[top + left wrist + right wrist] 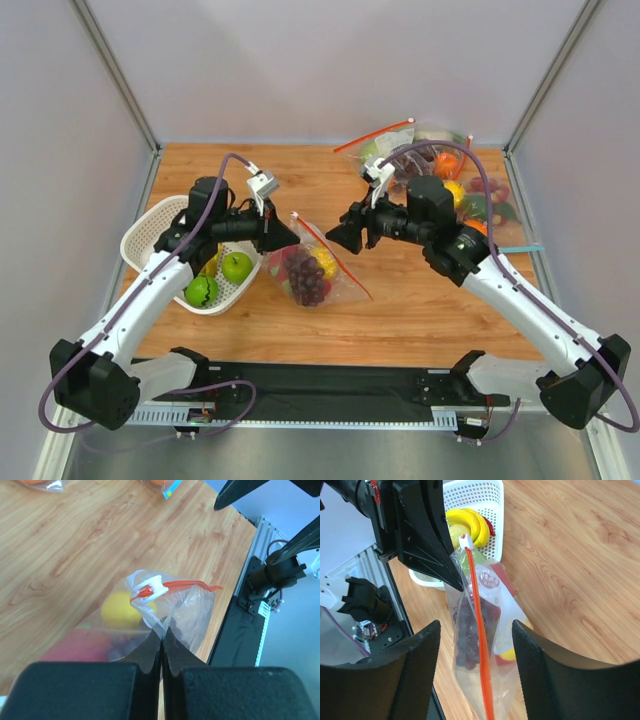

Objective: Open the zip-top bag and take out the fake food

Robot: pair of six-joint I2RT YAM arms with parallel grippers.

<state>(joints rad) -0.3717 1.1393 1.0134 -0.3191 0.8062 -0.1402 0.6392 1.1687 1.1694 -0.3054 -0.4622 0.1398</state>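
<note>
The clear zip-top bag (307, 268) with a red-orange zip strip (480, 645) stands lifted at the table's middle. It holds dark purple grapes (466, 630), a yellow fruit (120, 609) and a red-pink fruit (75, 647); a white label (490, 582) shows on its side. My left gripper (161, 634) is shut on the bag's plastic just under the white slider (149, 587), holding that corner up. My right gripper (476, 626) is open, its fingers (422, 655) on either side of the bag's strip edge, apart from it. In the top view it (338, 236) faces the left gripper (288, 236).
A white basket (150, 235) with green apples (236, 266) and bananas (467, 522) stands left of the bag, under the left arm. Several other bags of fake food (445, 170) lie at the back right. A black mat (330, 385) lines the near edge.
</note>
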